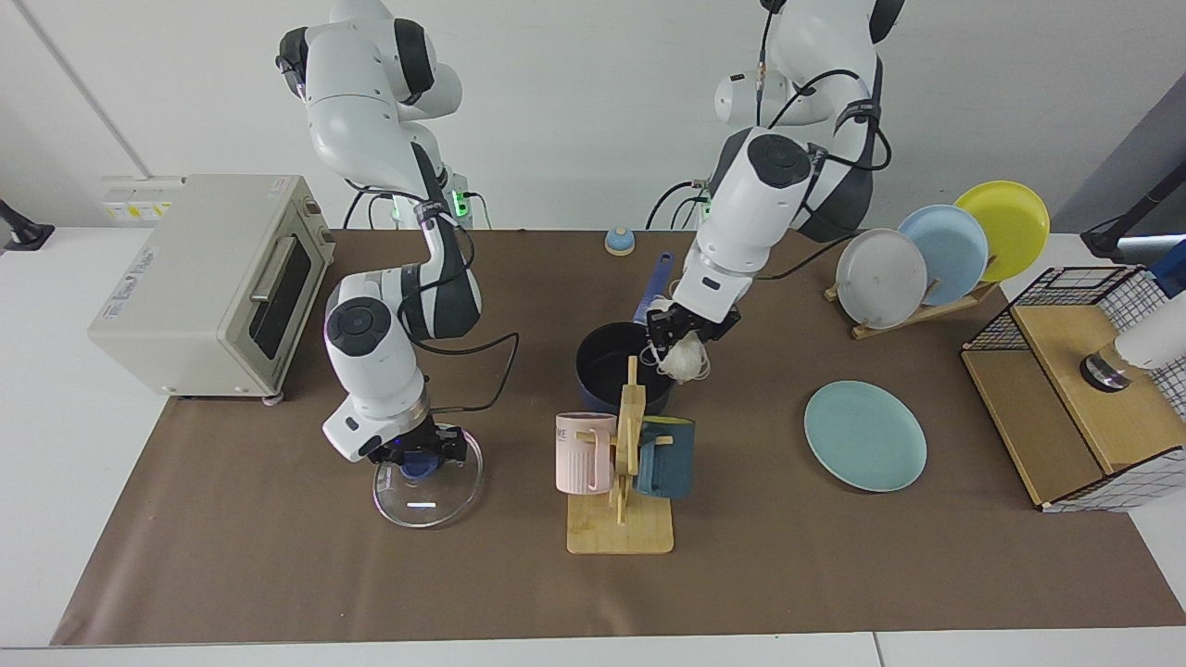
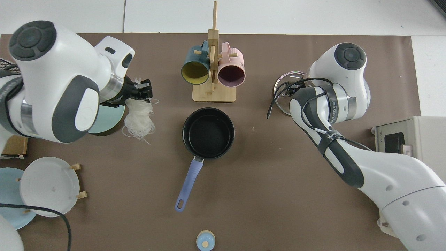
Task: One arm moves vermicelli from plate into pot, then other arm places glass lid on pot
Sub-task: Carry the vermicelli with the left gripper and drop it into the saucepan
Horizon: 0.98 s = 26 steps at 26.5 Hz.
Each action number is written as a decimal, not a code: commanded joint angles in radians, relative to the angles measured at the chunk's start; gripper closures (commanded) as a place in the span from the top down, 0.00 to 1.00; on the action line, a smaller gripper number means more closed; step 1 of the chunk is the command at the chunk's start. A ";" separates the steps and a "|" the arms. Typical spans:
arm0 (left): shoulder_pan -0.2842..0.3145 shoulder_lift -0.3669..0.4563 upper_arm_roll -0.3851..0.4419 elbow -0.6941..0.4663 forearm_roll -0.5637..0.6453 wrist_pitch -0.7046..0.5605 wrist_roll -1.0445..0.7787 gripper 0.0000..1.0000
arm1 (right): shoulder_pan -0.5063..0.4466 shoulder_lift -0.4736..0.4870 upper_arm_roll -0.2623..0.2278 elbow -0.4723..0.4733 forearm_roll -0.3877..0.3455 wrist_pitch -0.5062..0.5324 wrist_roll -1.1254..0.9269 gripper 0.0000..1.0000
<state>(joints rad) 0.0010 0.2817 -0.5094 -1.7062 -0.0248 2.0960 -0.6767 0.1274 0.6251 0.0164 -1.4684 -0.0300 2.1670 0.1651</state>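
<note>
Top view shows left end effector [image 2: 145, 91] grasping vermicelli [image 2: 139, 120] beside pot [image 2: 208, 132], not over it.

the pot [image 1: 619, 366] is sitting mid-table behind the mug rack [image 1: 623, 482], between the glass lid [image 1: 428, 482] and the plate [image 1: 865, 435].

Both arms wear glossy white shells with dark grey joint caps and bands. Black cables loop along their forearms. Green lights glow at the bases; forearm lettering seems unreadable.
</note>
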 commanded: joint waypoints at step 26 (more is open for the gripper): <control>-0.049 0.135 -0.032 -0.164 0.151 0.312 -0.090 0.00 | -0.008 -0.429 0.007 -0.349 0.004 -0.096 -0.044 0.00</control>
<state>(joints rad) -0.0454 0.4238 -0.5432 -1.8267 0.0872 2.3451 -0.7531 0.1278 0.3223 0.0172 -1.6837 -0.0298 2.0839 0.1517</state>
